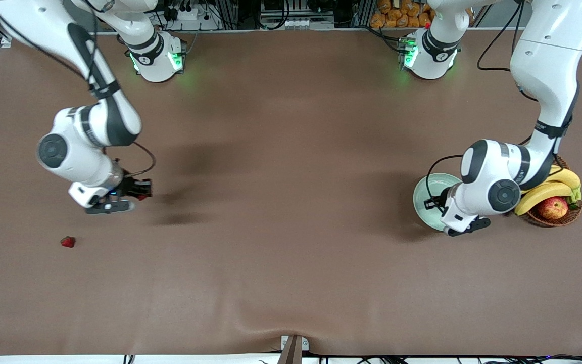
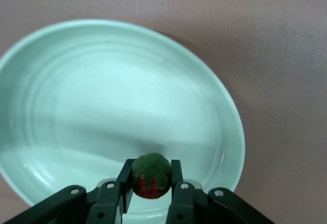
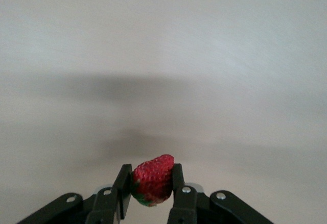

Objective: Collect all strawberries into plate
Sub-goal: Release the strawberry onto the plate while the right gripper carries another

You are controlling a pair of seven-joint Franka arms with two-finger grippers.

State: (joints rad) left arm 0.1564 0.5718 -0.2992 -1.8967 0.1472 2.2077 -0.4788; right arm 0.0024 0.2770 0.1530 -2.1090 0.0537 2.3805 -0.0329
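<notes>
My left gripper (image 1: 435, 199) hangs over the pale mint-green plate (image 1: 425, 202) at the left arm's end of the table, shut on a strawberry (image 2: 150, 176) with its green cap showing; the plate (image 2: 76, 101) lies just below it. My right gripper (image 1: 142, 191) is over the bare table at the right arm's end, shut on a second strawberry (image 3: 152, 179), also seen in the front view (image 1: 143, 196). A third strawberry (image 1: 68, 242) lies on the table, nearer to the front camera than the right gripper.
A brown wicker basket (image 1: 571, 215) with bananas (image 1: 548, 189) and a red-yellow apple (image 1: 552, 208) stands beside the plate, toward the left arm's table edge. Brown cloth (image 1: 291, 202) covers the table.
</notes>
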